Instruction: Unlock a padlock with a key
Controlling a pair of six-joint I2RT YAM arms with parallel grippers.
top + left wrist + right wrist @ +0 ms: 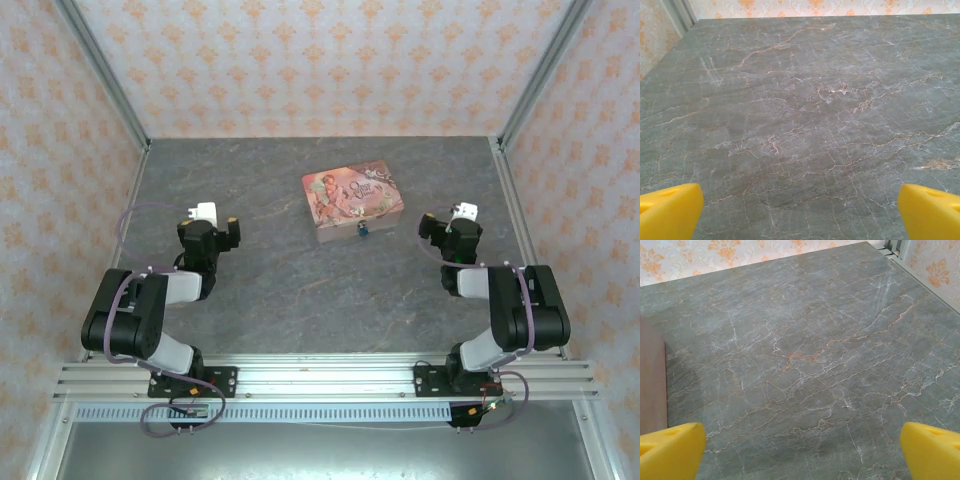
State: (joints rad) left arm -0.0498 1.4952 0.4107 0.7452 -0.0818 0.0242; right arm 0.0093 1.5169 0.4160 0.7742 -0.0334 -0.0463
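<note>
1. The table (290,290) has a flat grey top with a marble pattern of pale and rusty veins. It looks matt in both wrist views.
2. The pink tin (353,205) is a rectangular box with a printed picture lid and rounded corners. It lies slightly skewed at about 1 o'clock from the table's middle.
3. The padlock (364,231) is tiny and blue-teal with a small metal part. It sits at 6 o'clock of the tin, right against the tin's near long side. Whether it hangs from the tin or lies on the table cannot be told.
4. The left gripper (800,215) is spread wide and holds nothing. Its yellow fingertips (670,210) are blunt wedges at 7 and 5 o'clock of its wrist view, with bare stone between them.
5. The right gripper (800,455) is equally wide and empty-handed, and its yellow fingertips (670,450) have the same shape.
6. A dull brown flat face (652,375) enters at 9 o'clock of the right wrist view. What it belongs to is unclear.
7. Walls (300,60) papered with orange motifs enclose the table at 9, 12 and 3 o'clock. A ribbed aluminium rail (320,380) runs along 6 o'clock.
8. Open stone lies all around the tin. The left gripper is well apart from it at 9 o'clock, and the right is nearer at 3 o'clock.
9. In all there are two arms, two grippers, four yellow tips, one tin and one padlock.
</note>
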